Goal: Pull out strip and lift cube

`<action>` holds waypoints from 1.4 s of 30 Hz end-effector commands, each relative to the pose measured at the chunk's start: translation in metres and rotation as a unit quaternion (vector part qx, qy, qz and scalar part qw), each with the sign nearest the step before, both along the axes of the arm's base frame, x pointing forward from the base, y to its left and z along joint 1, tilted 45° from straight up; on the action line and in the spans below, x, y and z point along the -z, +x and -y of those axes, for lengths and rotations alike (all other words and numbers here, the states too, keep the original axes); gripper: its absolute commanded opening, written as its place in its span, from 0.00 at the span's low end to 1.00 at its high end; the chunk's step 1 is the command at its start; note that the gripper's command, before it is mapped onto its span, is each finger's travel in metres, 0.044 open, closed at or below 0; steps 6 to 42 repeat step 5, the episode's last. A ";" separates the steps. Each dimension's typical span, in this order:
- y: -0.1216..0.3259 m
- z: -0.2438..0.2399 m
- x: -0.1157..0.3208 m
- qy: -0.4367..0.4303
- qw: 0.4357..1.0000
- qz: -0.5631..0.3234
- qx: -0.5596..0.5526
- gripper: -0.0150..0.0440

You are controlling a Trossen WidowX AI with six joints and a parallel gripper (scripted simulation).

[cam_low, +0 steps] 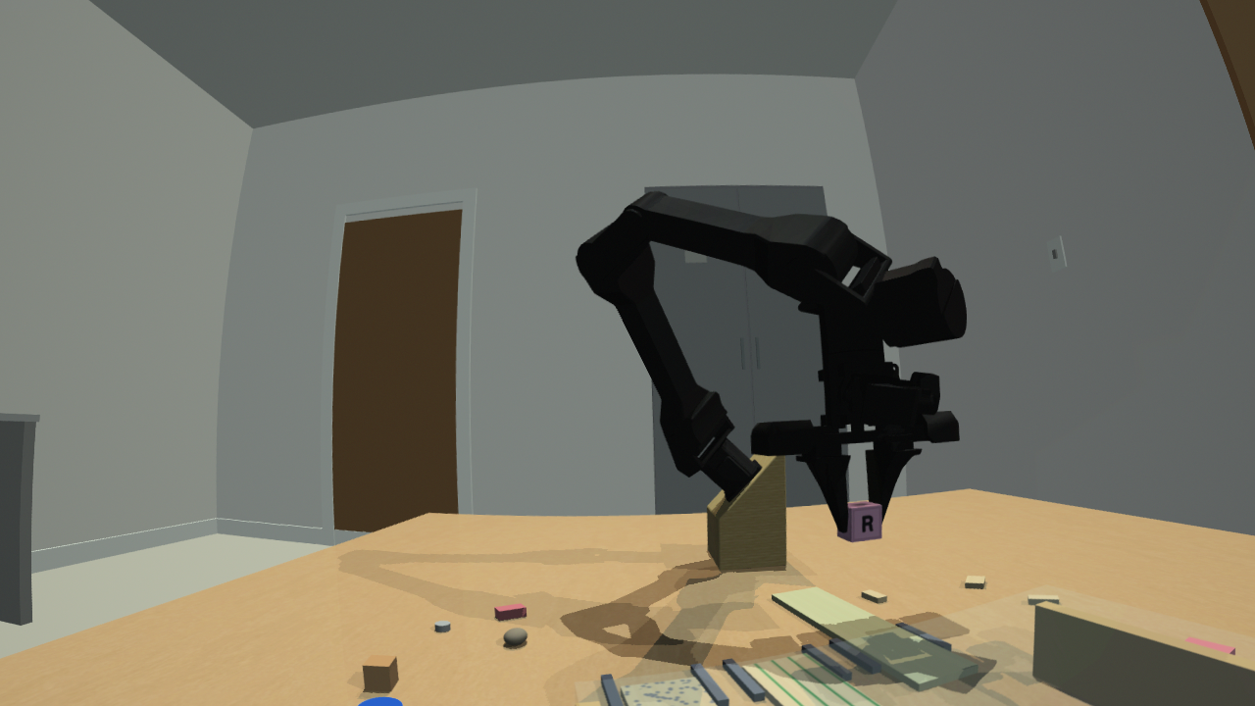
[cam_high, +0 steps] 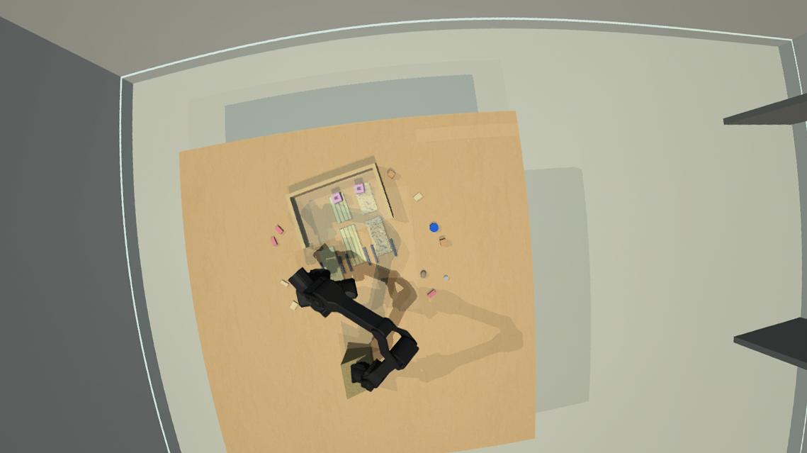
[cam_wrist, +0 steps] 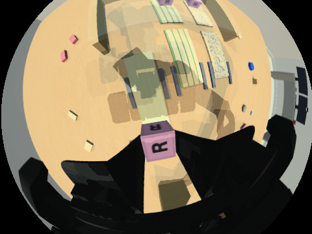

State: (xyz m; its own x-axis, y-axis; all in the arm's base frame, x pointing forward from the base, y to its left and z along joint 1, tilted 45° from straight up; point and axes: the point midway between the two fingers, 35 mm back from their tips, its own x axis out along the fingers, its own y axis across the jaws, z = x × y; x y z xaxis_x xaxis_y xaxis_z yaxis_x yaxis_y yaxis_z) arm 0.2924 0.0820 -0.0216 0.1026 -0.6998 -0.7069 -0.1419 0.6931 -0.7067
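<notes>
My gripper (cam_low: 862, 516) (cam_wrist: 156, 135) is shut on a pink-purple cube marked R (cam_low: 867, 524) (cam_wrist: 154, 153), held in the air above the table. The plain pale green strip (cam_low: 807, 600) (cam_wrist: 154, 108) is in one piece, with no cube on it; it lies between dark rails and sticks out towards the arm's base. The green-striped strip's front piece (cam_high: 349, 237) (cam_wrist: 182, 55) and rear piece (cam_high: 341, 209) (cam_wrist: 168, 14) lie apart, as do the speckled strip's front piece (cam_high: 380, 236) (cam_wrist: 214, 52) and rear piece (cam_high: 367, 202) (cam_wrist: 202, 17). Each rear piece carries a pink cube. In the top view the arm hides my fingertips.
A low wooden wall (cam_low: 1131, 660) (cam_wrist: 101, 24) encloses the strips' far ends on three sides. Dark guide rails (cam_wrist: 203, 75) flank the front pieces. Several small blocks, a grey pebble (cam_high: 423, 273) (cam_low: 515, 637) and a blue disc (cam_high: 433, 227) (cam_wrist: 251, 66) lie around.
</notes>
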 end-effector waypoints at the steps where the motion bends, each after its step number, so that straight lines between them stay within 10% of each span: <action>1: 0.000 0.000 0.000 0.002 1.000 0.000 0.003 0.25; 42: 0.000 0.000 0.000 0.002 1.000 0.000 0.003 0.25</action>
